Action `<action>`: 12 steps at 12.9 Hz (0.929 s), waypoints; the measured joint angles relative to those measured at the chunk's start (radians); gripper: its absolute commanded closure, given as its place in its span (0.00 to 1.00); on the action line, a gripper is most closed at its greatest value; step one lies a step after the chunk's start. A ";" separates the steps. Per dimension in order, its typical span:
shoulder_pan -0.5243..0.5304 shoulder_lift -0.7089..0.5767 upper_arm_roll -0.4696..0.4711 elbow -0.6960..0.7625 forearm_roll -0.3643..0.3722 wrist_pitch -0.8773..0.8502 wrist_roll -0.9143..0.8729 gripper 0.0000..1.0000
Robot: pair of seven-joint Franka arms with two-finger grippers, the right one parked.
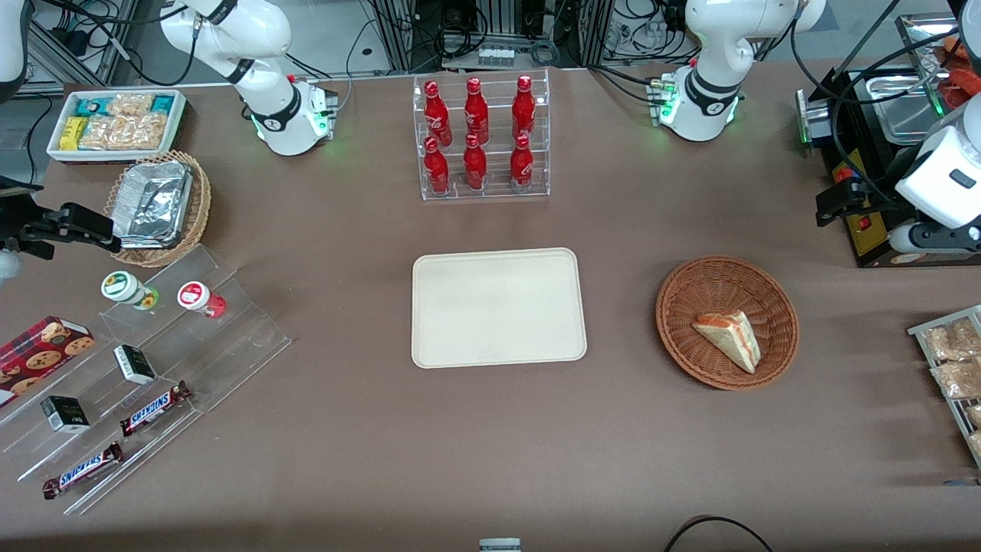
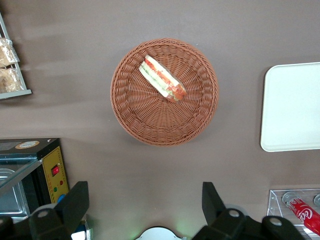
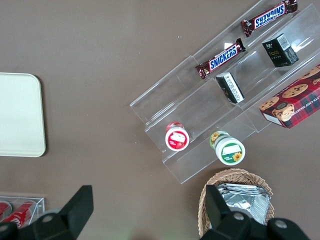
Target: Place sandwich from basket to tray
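While its fingers stand spread wide and empty, the tool [image 2: 145,205] hangs high above the bare tabletop [image 1: 490,452], well clear of the basket [image 1: 682,337]. Inside lies the sandwich [image 1: 730,339], toward five o'clock. Nearby sits the empty tray [image 1: 498,308].

You face a brown tabletop [image 1: 490,452] under even light, with cables [image 1: 498,31] and metal framing along its edge farthest from the front camera.
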 measured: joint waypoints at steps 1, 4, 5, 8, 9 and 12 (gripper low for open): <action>0.000 0.006 0.000 -0.012 0.000 0.014 -0.017 0.00; 0.000 0.021 0.001 -0.118 0.000 0.133 -0.114 0.00; 0.000 0.022 0.001 -0.159 0.000 0.171 -0.152 0.00; -0.001 0.022 0.001 -0.246 0.000 0.260 -0.250 0.00; -0.002 0.021 0.000 -0.279 0.000 0.302 -0.290 0.00; -0.011 0.020 -0.002 -0.368 0.000 0.403 -0.388 0.00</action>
